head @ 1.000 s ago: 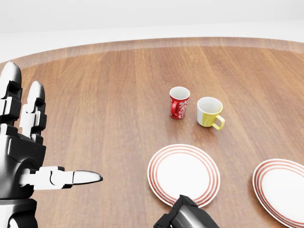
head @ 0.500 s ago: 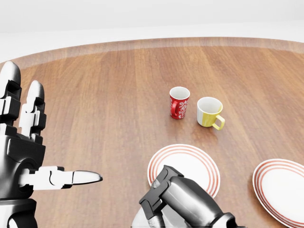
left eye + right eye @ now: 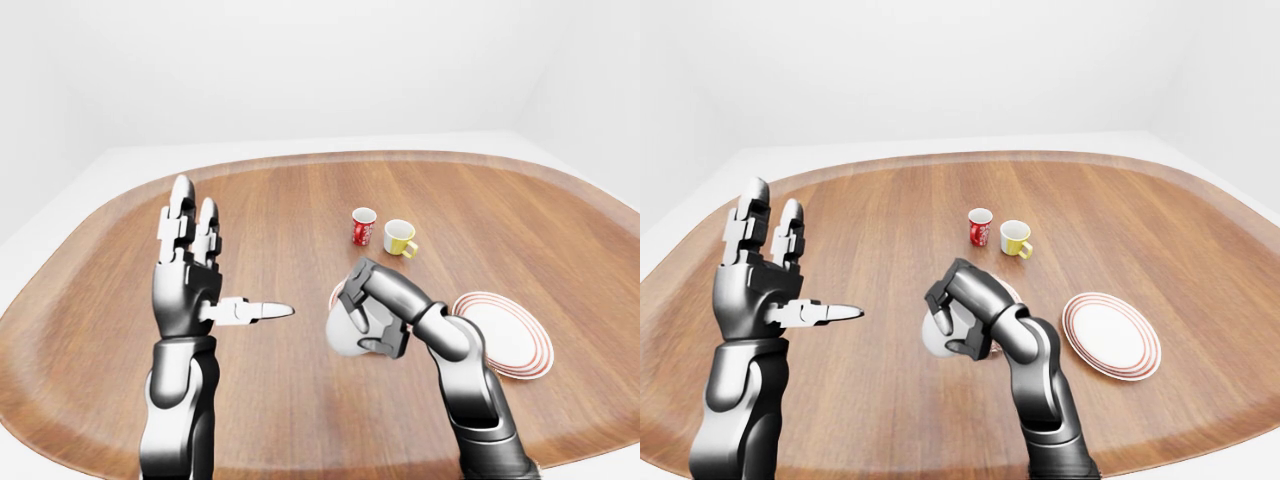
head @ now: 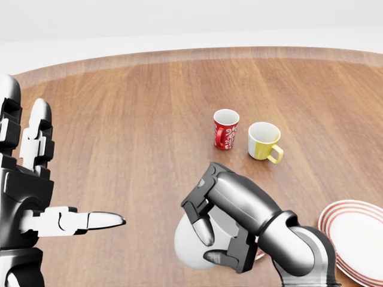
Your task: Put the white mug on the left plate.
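two mugs sit untouched near the table's far side in the head view: a red patterned mug and, just to its right, a yellow and white mug. your right hand has its fingers curled round the white mug, held above the wood at the lower centre, hiding most of the left plate; only a sliver of its rim shows. right plate lies well apart to the right. your left hand is raised, fingers spread wide, thumb pointing right, holding nothing.
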